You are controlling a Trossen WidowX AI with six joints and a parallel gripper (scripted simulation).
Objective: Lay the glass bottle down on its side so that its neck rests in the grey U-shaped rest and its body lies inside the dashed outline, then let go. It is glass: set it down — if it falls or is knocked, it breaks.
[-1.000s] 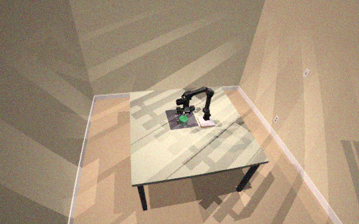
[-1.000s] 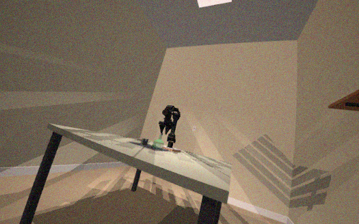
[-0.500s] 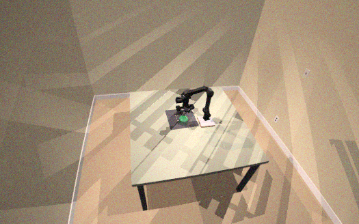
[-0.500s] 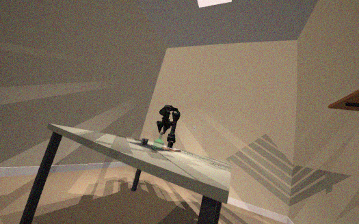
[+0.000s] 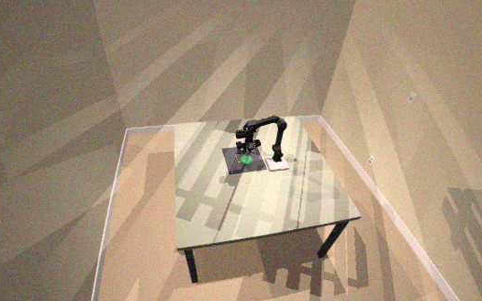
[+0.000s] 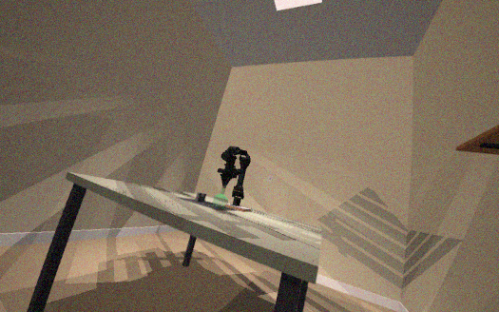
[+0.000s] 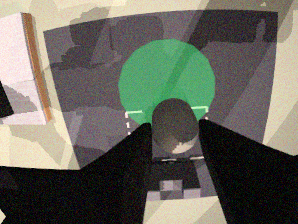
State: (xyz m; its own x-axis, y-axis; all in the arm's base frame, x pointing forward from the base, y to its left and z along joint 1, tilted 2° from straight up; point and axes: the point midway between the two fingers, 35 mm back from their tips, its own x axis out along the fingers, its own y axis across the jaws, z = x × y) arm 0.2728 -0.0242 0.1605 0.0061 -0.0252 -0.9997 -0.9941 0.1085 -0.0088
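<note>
Jaws mostly closed, seemingly gripping the neck of the upright glass bottle (image 5: 246,160) (image 6: 220,200) (image 7: 167,70); grey U-shaped rest (image 6: 201,196) (image 7: 171,186) at six o'clock in wrist view; tilting on a weak grip could drop it.

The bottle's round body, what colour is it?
Green; the bottle's body shows best in the wrist view.

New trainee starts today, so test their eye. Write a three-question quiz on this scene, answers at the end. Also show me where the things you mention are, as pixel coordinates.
1. True or false: the glass bottle (image 5: 246,160) (image 6: 220,200) (image 7: 167,70) is already lying on its side.
2. What colour is the dashed outline (image 7: 134,112)? A) red B) white C) blue
3. Fill in: in the wrist view, the bottle's top shows between the two ____ of the gripper (image 5: 247,152) (image 6: 224,185) (image 7: 176,122).

Key: 1 false; 2 B; 3 fingers
</note>
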